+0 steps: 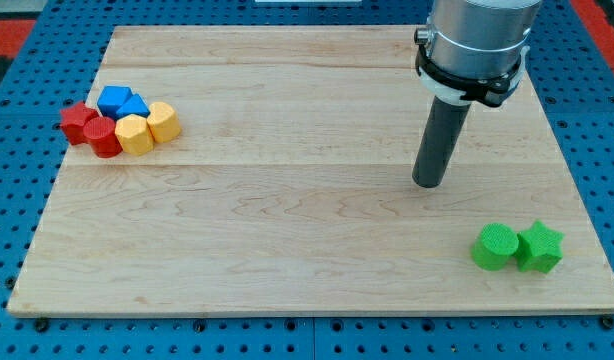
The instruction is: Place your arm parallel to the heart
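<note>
My tip [428, 184] stands on the wooden board [287, 230] at the view's right of centre, above and to the left of the green blocks. A cluster sits at the view's left: a red star-like block [78, 120], a red cylinder [104, 137], a blue block [114, 99], a second blue block [136, 107], a yellow block [134, 134] and a yellow heart-like block [163, 121]. The tip is far to the right of this cluster, touching no block.
A green cylinder [495, 246] and a green star [539, 246] sit side by side near the board's bottom right corner. The arm's grey body [477, 40] hangs over the top right. A blue pegboard [7, 200] surrounds the board.
</note>
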`<action>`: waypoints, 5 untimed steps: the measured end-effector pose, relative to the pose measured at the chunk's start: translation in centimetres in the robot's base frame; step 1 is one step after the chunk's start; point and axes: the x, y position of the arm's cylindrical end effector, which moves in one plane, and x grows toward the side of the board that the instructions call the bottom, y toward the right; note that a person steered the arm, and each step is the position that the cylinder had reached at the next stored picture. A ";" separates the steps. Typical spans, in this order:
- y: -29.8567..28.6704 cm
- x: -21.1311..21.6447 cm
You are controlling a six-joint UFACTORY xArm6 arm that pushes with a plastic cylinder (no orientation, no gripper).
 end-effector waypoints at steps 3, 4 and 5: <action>-10.1 -7.2; -15.2 -7.8; -18.1 -9.1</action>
